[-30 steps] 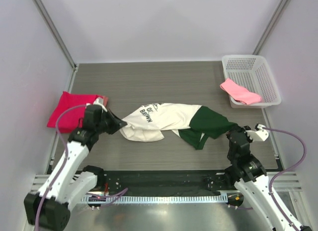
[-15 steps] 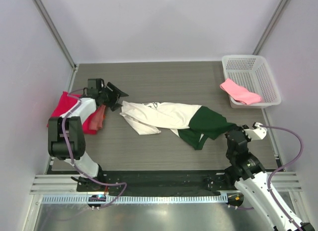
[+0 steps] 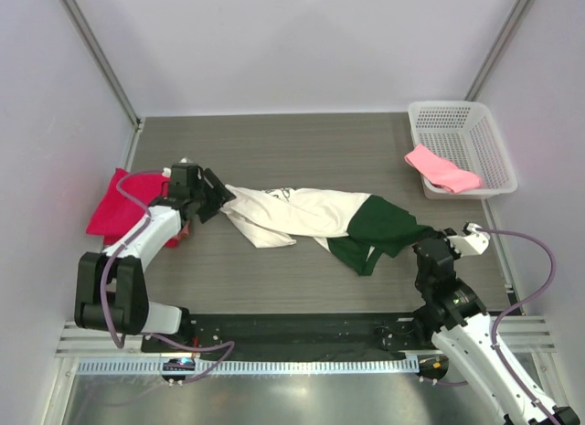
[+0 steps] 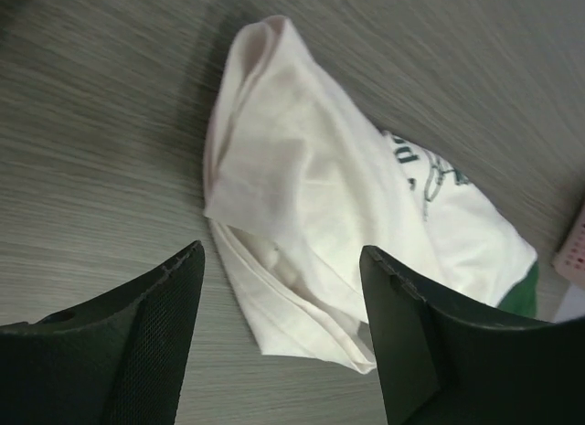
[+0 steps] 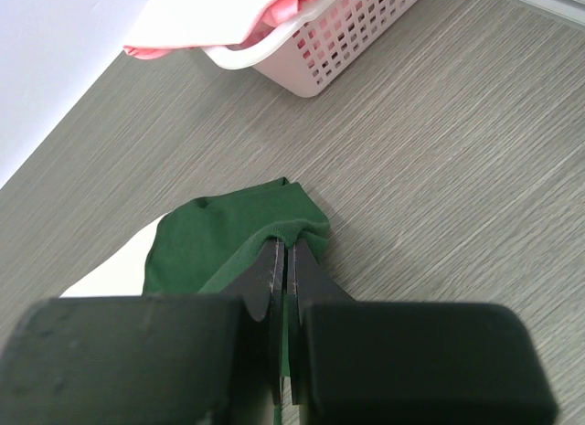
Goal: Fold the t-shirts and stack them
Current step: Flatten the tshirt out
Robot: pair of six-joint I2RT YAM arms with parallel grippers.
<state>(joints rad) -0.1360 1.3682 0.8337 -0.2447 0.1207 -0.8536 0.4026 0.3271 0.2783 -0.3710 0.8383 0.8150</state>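
Stretching across the middle of the table [image 3: 302,146], the cream-white t-shirt [image 3: 302,215] lies crumpled, its dark green end pointing toward the right arm. The right gripper [image 5: 281,249] is clamped on that green edge, its fingers pressed together over the cloth. The left gripper [image 4: 279,260] sits at the shirt's white end with jaws spread wide, grasping nothing. A red-pink t-shirt [image 3: 123,201] lies at the table's left edge, beside the left arm. A light pink t-shirt [image 3: 441,167] drapes over the rim of the white mesh basket [image 3: 452,128] in the far right corner.
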